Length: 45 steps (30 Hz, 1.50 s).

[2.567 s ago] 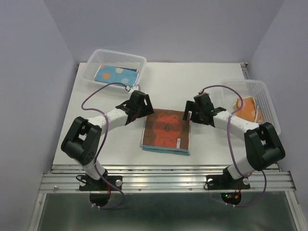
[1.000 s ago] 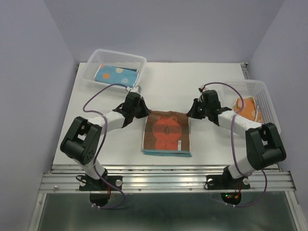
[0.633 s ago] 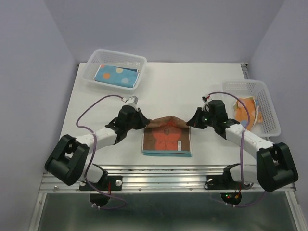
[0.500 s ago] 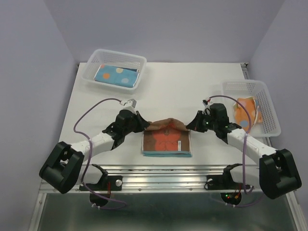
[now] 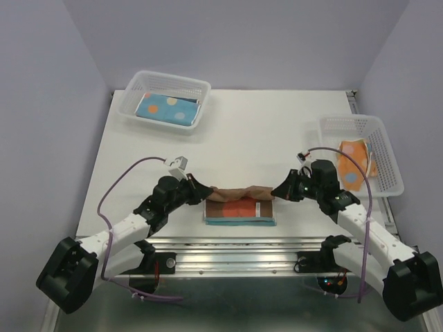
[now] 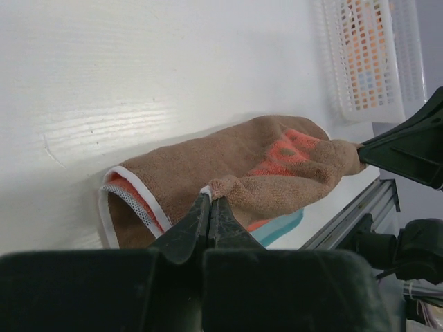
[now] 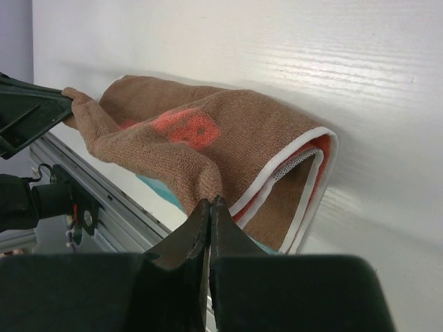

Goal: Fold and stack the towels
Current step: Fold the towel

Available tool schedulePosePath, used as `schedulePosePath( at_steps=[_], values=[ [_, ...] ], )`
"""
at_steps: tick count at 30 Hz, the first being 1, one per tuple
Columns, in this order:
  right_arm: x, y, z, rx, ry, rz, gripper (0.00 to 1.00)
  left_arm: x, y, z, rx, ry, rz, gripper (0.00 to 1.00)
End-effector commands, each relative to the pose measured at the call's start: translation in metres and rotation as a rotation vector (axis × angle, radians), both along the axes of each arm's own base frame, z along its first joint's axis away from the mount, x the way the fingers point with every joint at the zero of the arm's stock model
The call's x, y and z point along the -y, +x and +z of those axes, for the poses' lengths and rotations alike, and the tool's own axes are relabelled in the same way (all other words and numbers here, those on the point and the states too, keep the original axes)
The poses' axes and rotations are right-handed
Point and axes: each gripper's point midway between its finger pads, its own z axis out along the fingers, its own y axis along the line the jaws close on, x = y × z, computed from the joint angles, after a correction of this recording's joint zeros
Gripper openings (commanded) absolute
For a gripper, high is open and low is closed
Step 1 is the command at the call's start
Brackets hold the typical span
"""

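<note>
A brown-red towel [image 5: 241,194] with an orange print lies doubled over near the table's front edge, on top of a light blue towel [image 5: 239,220]. My left gripper [image 5: 205,194] is shut on the towel's left corner, and my right gripper [image 5: 275,193] is shut on its right corner. In the left wrist view the gripper's [image 6: 210,197] tips pinch a white-hemmed corner of the brown towel [image 6: 277,166]. In the right wrist view the gripper [image 7: 211,202] pinches a bunched fold of the towel [image 7: 228,138]. The lifted edge hangs between the two grippers over the lower half.
A white mesh basket [image 5: 166,81] at the back left holds a folded light blue dotted towel [image 5: 166,108]. A second basket [image 5: 360,124] at the right edge holds an orange towel [image 5: 353,162]. The metal rail [image 5: 235,250] runs just in front of the stack.
Both grippers closed on the far corners of the flat brown-red towel, lifted that edge and drew it toward the front edge. The towel is now folded over itself.
</note>
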Motion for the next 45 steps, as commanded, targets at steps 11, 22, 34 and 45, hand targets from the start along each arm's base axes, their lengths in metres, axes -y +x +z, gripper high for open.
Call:
schedulePosePath(
  at_steps=[11,22,34,45],
  values=[
    [-0.002,-0.033,-0.025,-0.065,0.043,0.049,0.03,-0.002,-0.04,-0.011,-0.052,-0.093,-0.07,0.0],
    [-0.005,-0.045,-0.038,-0.101,0.077,0.077,0.48,-0.004,-0.062,-0.031,-0.162,-0.1,-0.107,0.81],
    [-0.002,-0.035,-0.005,0.016,0.075,0.046,1.0,-0.034,-0.048,-0.017,-0.137,-0.017,0.075,0.99],
    [-0.001,-0.025,-0.006,0.024,0.053,0.036,1.0,-0.028,-0.038,-0.059,-0.266,0.195,0.057,0.93]
  ],
)
